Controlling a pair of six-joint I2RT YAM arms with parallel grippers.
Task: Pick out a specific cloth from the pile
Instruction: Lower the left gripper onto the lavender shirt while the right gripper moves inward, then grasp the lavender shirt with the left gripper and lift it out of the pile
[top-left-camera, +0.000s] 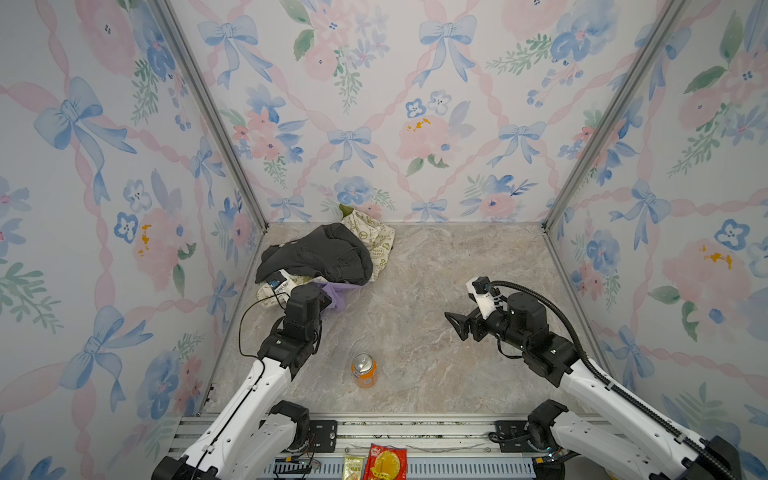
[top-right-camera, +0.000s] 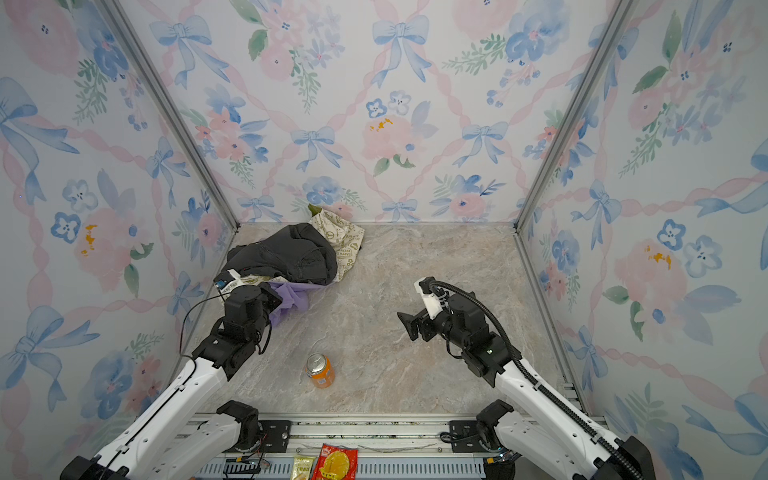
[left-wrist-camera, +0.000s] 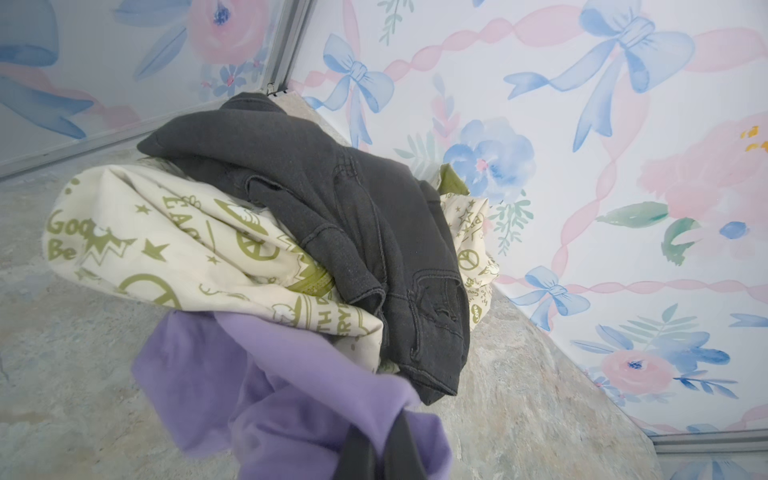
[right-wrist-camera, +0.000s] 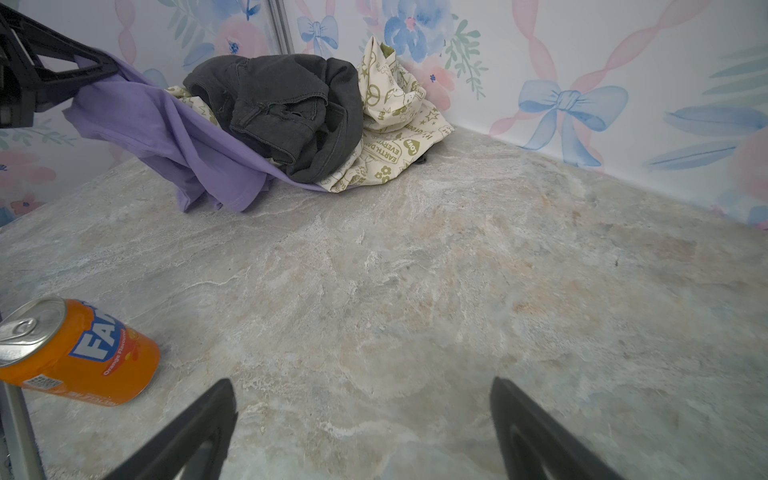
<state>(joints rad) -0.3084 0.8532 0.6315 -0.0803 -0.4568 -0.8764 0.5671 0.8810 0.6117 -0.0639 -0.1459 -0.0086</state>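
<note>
The pile sits in the far left corner: a charcoal-grey garment (top-left-camera: 324, 253) lies on top of a cream cloth with olive prints (top-left-camera: 376, 239). The lilac-purple cloth (left-wrist-camera: 266, 395) sticks out from under them at the near side. My left gripper (left-wrist-camera: 384, 451) is shut on a fold of the cloth (right-wrist-camera: 166, 137) and holds it raised, so it stretches from the pile to the fingers (right-wrist-camera: 89, 68). Both top views show this gripper (top-left-camera: 329, 300) at the pile's near edge. My right gripper (right-wrist-camera: 361, 415) stands open over bare table, at mid right (top-left-camera: 455, 326), holding nothing.
An orange soda can (top-left-camera: 364, 370) stands upright near the front centre, between the two arms. Flowered walls close in the marble table (top-left-camera: 436, 270) on three sides. Snack packets (top-left-camera: 384, 463) lie on the front rail.
</note>
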